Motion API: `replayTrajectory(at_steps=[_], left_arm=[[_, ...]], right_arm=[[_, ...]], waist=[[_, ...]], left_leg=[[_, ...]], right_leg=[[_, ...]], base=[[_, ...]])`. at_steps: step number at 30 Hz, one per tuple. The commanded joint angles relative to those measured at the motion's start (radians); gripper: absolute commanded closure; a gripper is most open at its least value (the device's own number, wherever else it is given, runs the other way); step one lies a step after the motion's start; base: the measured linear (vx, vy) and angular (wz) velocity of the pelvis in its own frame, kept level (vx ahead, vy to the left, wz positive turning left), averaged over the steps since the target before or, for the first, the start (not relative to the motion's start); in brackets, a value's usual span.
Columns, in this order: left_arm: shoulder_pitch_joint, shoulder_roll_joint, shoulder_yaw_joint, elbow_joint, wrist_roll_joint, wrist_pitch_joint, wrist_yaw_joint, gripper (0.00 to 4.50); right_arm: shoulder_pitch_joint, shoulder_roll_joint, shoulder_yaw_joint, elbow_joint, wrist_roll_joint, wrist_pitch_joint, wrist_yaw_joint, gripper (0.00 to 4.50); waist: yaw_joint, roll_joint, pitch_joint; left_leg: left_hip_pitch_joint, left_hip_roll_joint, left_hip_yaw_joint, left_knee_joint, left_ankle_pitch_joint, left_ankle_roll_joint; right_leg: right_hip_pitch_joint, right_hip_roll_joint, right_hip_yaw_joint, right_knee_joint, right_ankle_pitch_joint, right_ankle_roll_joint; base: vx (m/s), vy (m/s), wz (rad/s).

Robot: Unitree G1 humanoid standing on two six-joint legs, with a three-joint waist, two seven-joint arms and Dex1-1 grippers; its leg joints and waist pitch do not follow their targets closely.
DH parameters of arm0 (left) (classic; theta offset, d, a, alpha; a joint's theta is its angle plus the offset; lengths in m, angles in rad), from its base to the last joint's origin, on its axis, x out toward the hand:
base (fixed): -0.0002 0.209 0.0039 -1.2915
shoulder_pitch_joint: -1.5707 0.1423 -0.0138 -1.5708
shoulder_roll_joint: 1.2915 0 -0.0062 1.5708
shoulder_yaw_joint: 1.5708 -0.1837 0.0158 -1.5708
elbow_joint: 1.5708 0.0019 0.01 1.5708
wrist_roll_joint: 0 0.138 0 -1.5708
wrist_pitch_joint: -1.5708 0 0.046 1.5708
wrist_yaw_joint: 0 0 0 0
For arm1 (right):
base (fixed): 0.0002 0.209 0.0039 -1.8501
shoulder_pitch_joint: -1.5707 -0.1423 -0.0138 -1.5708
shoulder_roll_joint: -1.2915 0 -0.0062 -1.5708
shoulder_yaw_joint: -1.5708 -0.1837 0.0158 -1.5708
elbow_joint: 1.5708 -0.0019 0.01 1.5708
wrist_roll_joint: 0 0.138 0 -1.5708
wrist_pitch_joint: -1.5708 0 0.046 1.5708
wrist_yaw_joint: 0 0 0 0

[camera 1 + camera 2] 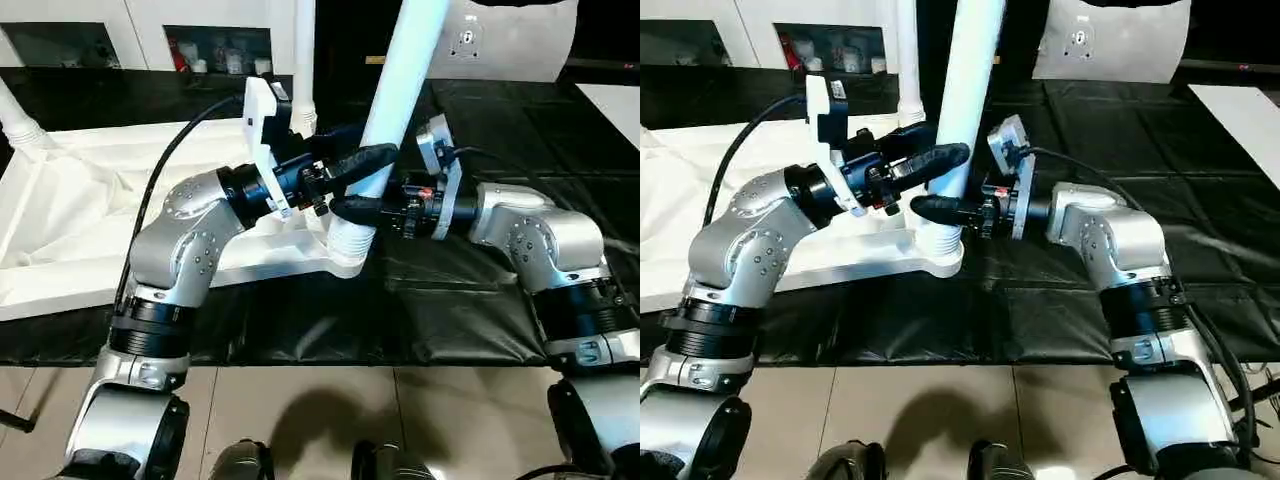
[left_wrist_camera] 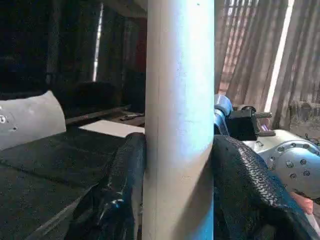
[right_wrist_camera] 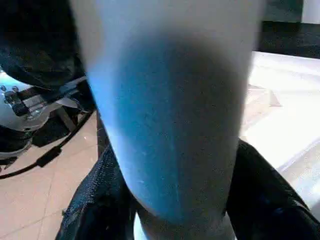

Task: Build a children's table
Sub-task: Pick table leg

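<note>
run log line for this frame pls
left hand: shut on leg | right hand: around leg, lower | leg: standing in tabletop corner socket

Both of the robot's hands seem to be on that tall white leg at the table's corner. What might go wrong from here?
The leg leans rather than standing straight in the corner socket, so pushing now might jam it or leave it loosely seated. The left gripper and right gripper both clasp it low down and close together; if they turn or pull unevenly, they could work against each other. The upturned tabletop lies loose on the black sheet and may slide.
</note>
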Motion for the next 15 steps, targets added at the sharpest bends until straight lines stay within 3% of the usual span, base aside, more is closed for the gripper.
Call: replayTrajectory(at_steps=[1,12,14,15], left_arm=[[-0.002,0.004,-0.007,-0.026,0.008,-0.015,-0.004,2.67],[0.009,0.015,-0.013,-0.056,-0.01,0.035,-0.001,2.67],[0.018,0.015,-0.019,-0.074,-0.019,0.04,-0.011,2.11],[0.02,0.015,-0.021,-0.078,-0.019,0.041,-0.012,2.11]], right_arm=[[-0.01,-0.01,0.012,0.008,-0.012,-0.002,0.007,2.45],[0.002,-0.001,0.004,-0.001,-0.012,0.0,0.002,2.53],[0.007,0.003,0.003,-0.004,-0.013,-0.001,-0.004,2.54],[0.009,0.004,0.003,-0.005,-0.013,-0.001,-0.005,2.54]], waist=[[0.002,-0.015,-0.111],[0.003,-0.01,-0.111],[0.002,-0.011,-0.11],[0.002,-0.011,-0.11]], left_leg=[[0.02,0.047,-0.023,-0.06,-0.159,0.048],[0.022,0.048,-0.024,-0.06,-0.165,0.044],[0.022,0.048,-0.024,-0.061,-0.166,0.044],[0.021,0.048,-0.024,-0.061,-0.167,0.044]], right_leg=[[0.058,-0.08,0.041,-0.069,-0.448,-0.123],[0.058,-0.082,0.042,-0.068,-0.445,-0.13],[0.057,-0.081,0.042,-0.068,-0.438,-0.133],[0.058,-0.08,0.042,-0.069,-0.44,-0.133]], base=[[0.0,0.0,0.0],[0.0,0.0,0.0],[0.0,0.0,0.0],[0.0,0.0,0.0]])
